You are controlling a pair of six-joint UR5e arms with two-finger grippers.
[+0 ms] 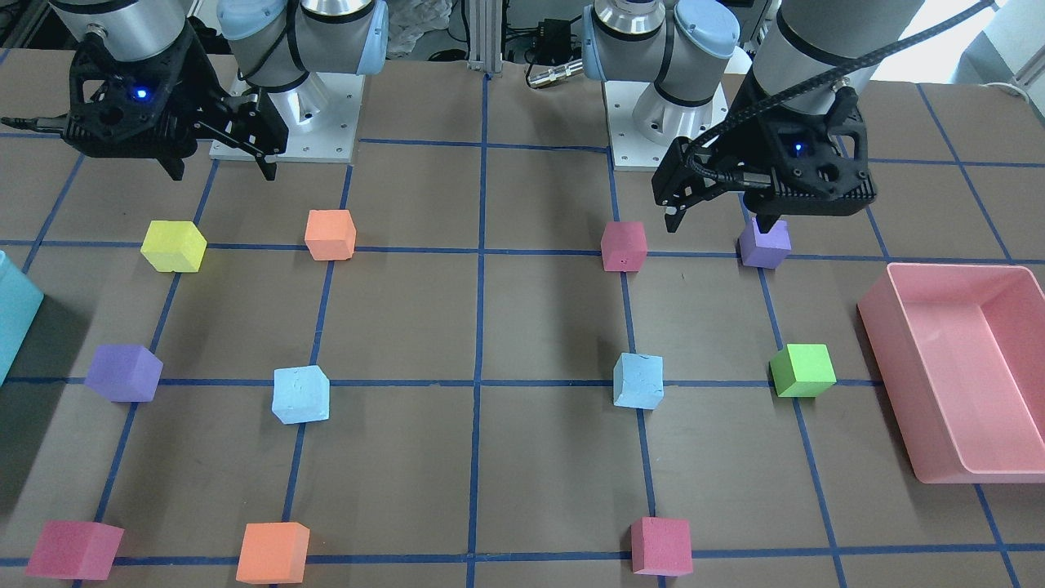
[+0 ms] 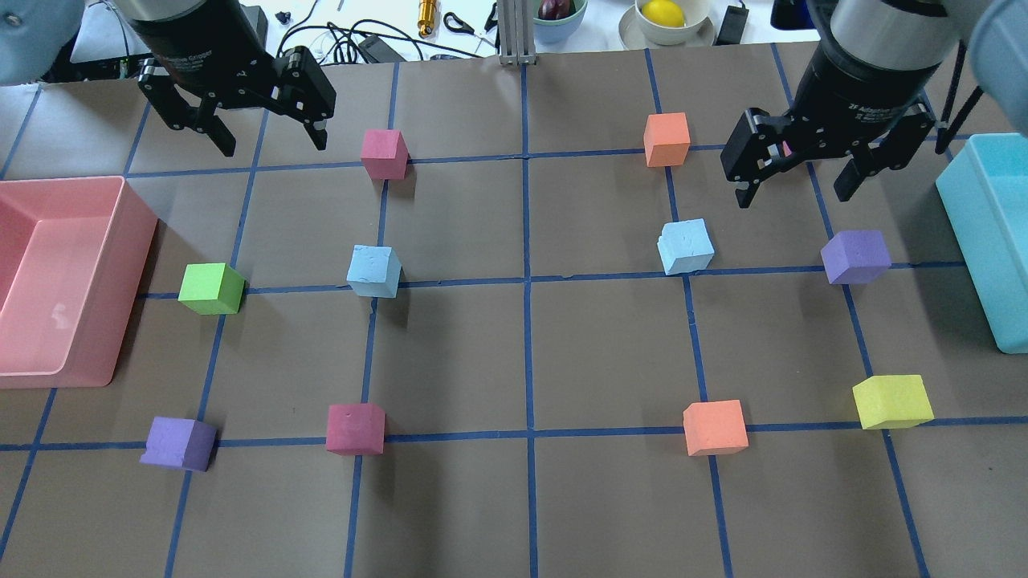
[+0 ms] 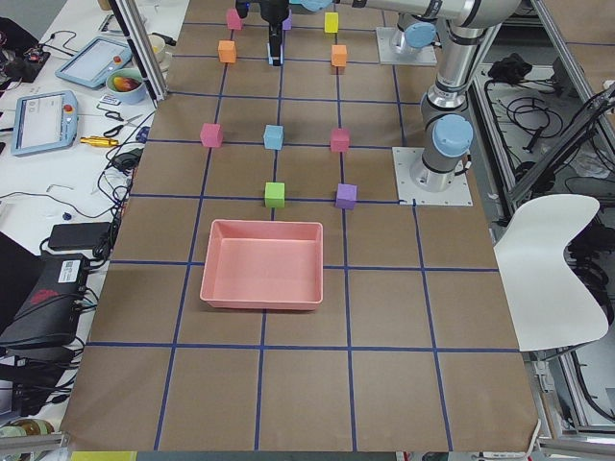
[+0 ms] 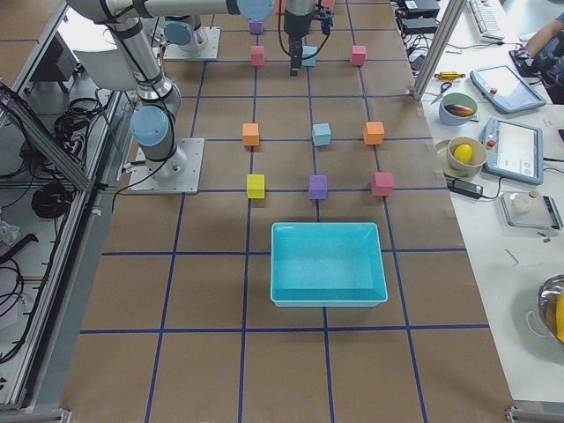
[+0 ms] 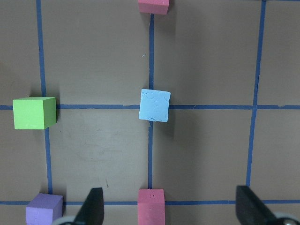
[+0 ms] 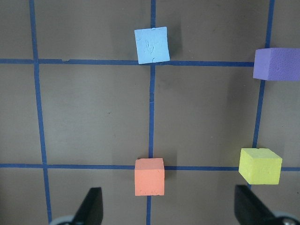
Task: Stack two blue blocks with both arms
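Hanging high above a brown table (image 2: 610,353) marked off with blue tape (image 2: 527,337), the left gripper (image 2: 273,144) and the right gripper (image 2: 795,197) are both holding their fingers spread wide, and neither is gripping anything. The left blue block (image 2: 374,271) and the right blue block (image 2: 685,246) are sitting on the table well apart, one on each side of the centre line. The left one is resting on a tape crossing, with a green cube (image 2: 211,288) lying between it and a pink tray (image 2: 120,241). The right one is sitting slightly askew on another crossing, with a purple cube (image 2: 856,257) lying between it and a teal box (image 2: 976,241). Both blocks are standing alone, touching no gripper and no other cube.
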